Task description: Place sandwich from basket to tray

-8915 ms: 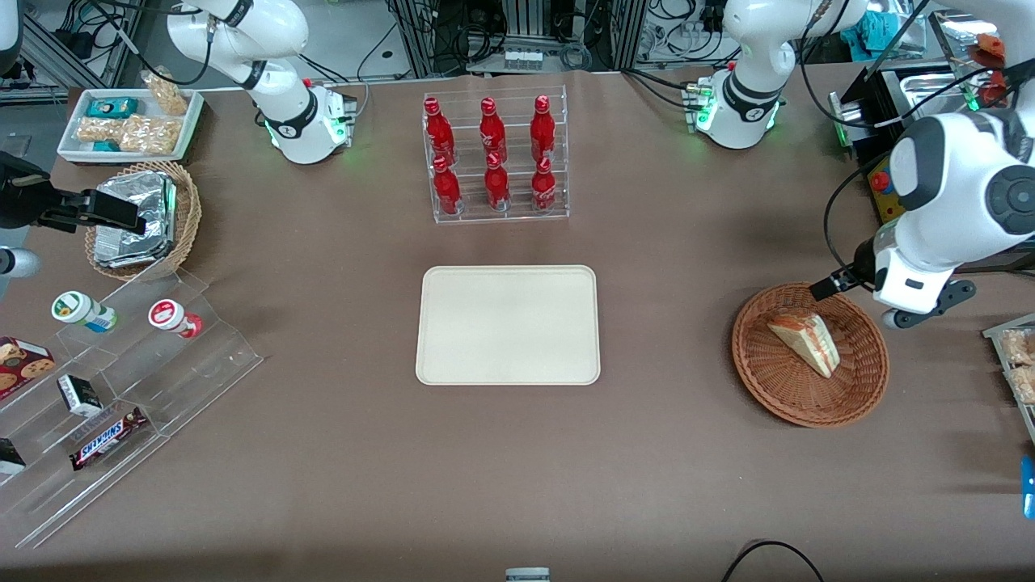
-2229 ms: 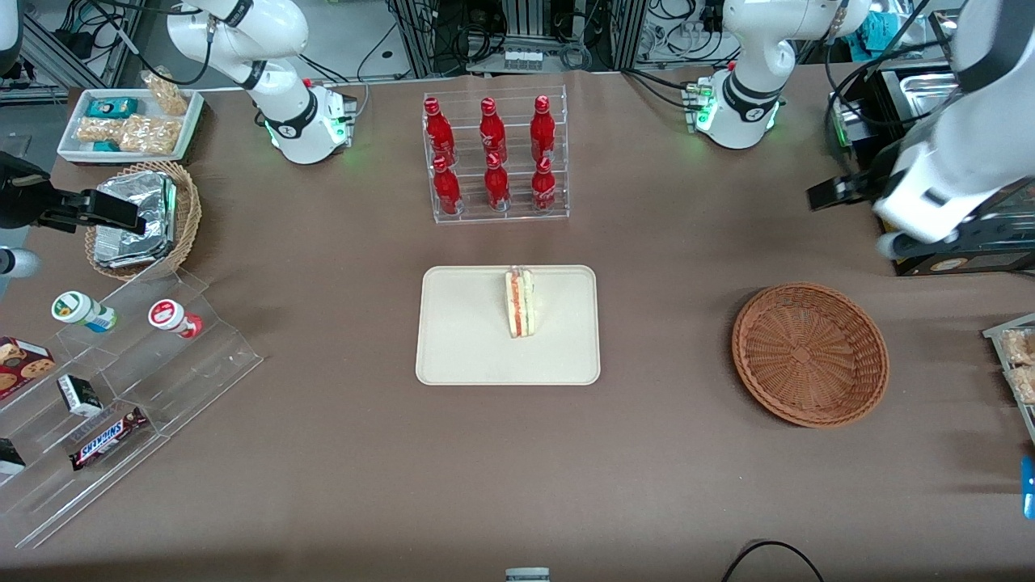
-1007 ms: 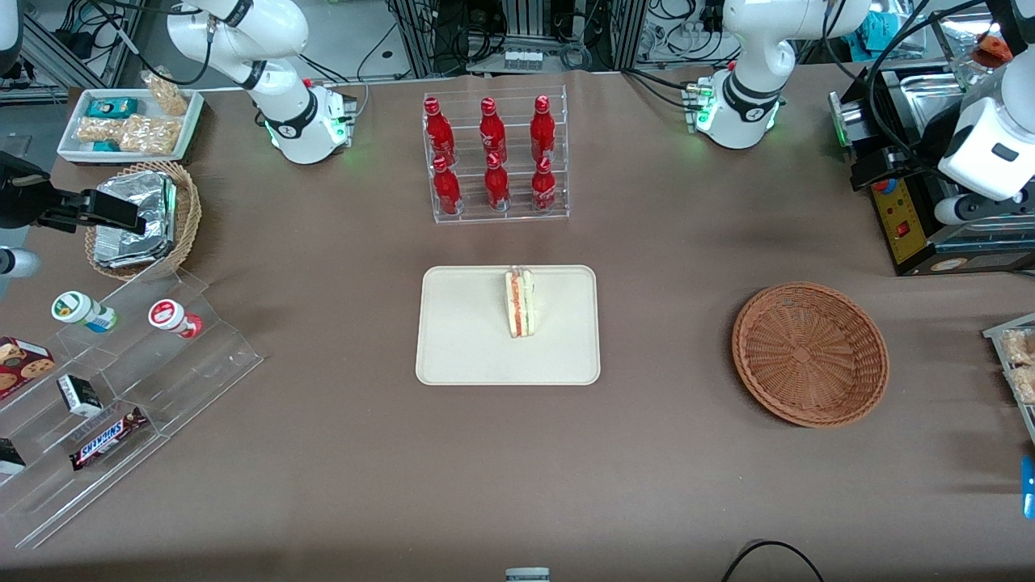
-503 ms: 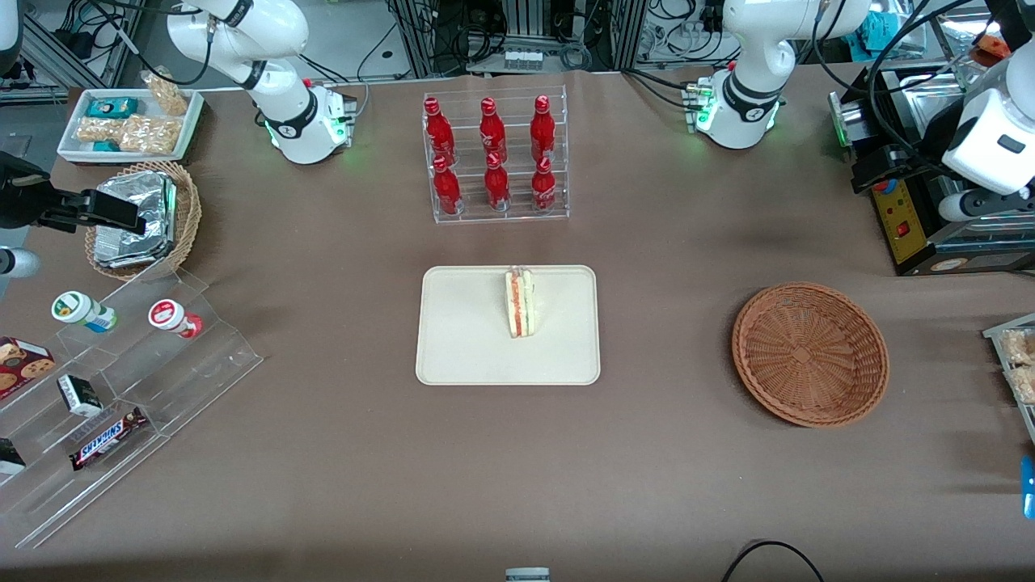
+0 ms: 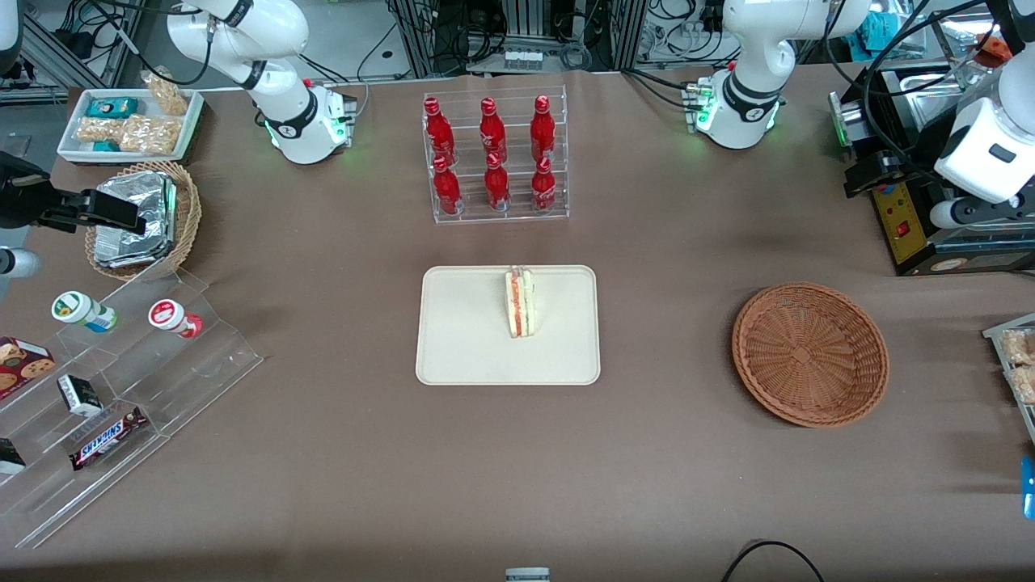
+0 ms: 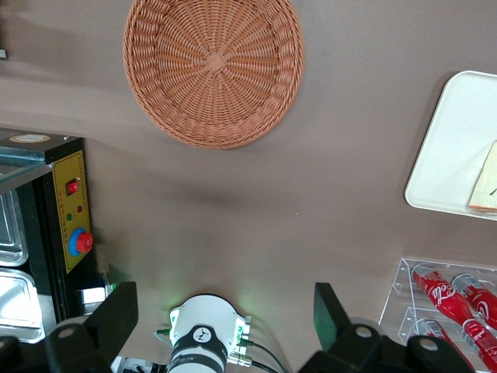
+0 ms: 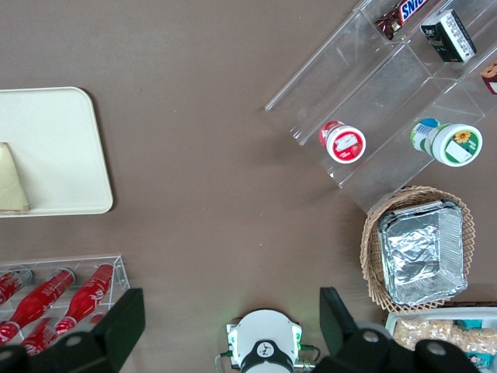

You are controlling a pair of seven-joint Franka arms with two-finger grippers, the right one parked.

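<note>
One sandwich [image 5: 520,303] stands on the tray [image 5: 461,339], basket [image 5: 809,353] bare; gripper [image 6: 225,322] (fingers spread wide, holding nothing) hangs high at the working arm's end.

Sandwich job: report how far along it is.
Done: the sandwich stands on the tray, and the basket holds nothing. In hand: nothing; the gripper hangs open, high above the table at the working arm's end. Left: nothing visible.

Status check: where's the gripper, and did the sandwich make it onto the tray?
Gripper open, empty, raised at the working arm's end of the table. Sandwich on tray, standing on edge. Basket empty. Nothing in the way.
</note>
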